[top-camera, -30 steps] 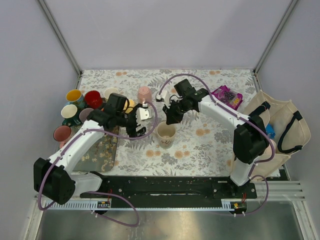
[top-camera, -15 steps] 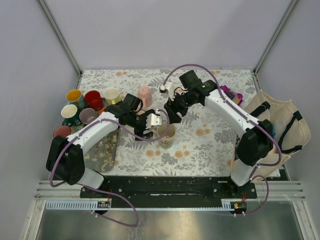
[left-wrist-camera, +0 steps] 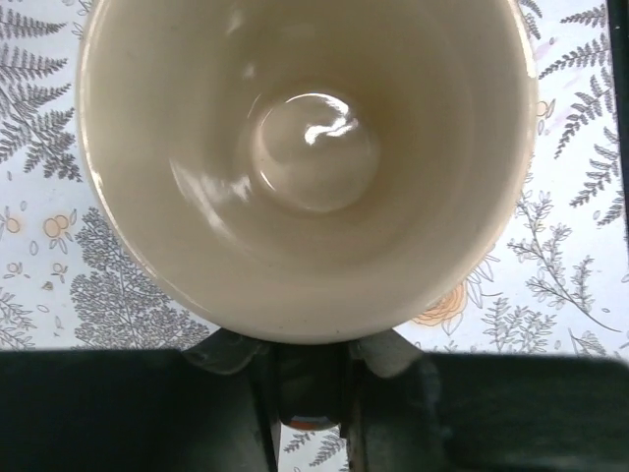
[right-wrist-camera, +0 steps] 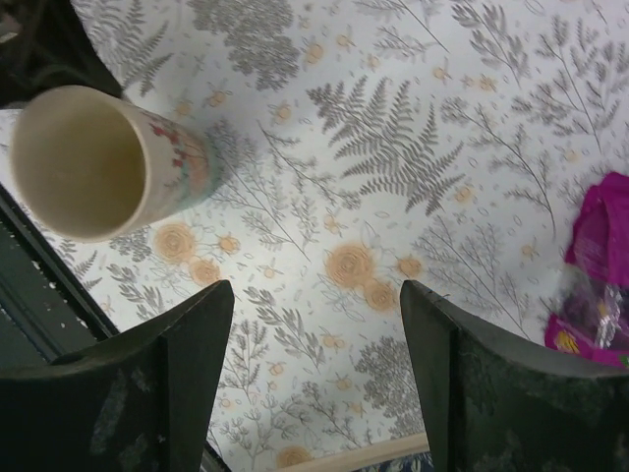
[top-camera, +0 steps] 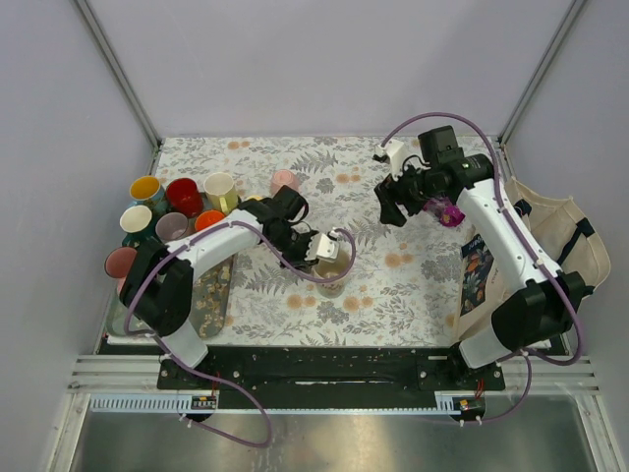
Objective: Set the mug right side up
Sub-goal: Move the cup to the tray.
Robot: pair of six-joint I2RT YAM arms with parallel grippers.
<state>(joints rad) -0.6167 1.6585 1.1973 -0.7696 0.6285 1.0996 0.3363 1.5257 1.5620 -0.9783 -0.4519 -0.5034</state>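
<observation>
The cream mug (top-camera: 332, 273) stands mouth up on the flowered cloth, a little left of centre. In the left wrist view I look straight down into the mug (left-wrist-camera: 305, 167). My left gripper (top-camera: 328, 248) sits against its left side. Seen from the wrist, the left gripper (left-wrist-camera: 307, 354) is shut on a dark piece at the mug's near wall, apparently the handle. My right gripper (top-camera: 393, 205) hangs open well to the upper right, apart from the mug. The right gripper (right-wrist-camera: 314, 344) holds nothing, and the mug (right-wrist-camera: 93, 162) shows at that view's upper left.
Several coloured mugs (top-camera: 167, 208) cluster at the left edge beside a patterned tray (top-camera: 201, 290). A pink cup (top-camera: 285, 181) stands behind the left arm. A purple snack bag (top-camera: 448, 211) (right-wrist-camera: 595, 280) lies under the right arm. A tote bag (top-camera: 555, 246) fills the right side.
My right gripper opened, released the mug and drew back to the upper right. My left gripper moved right to the mug and closed at its side.
</observation>
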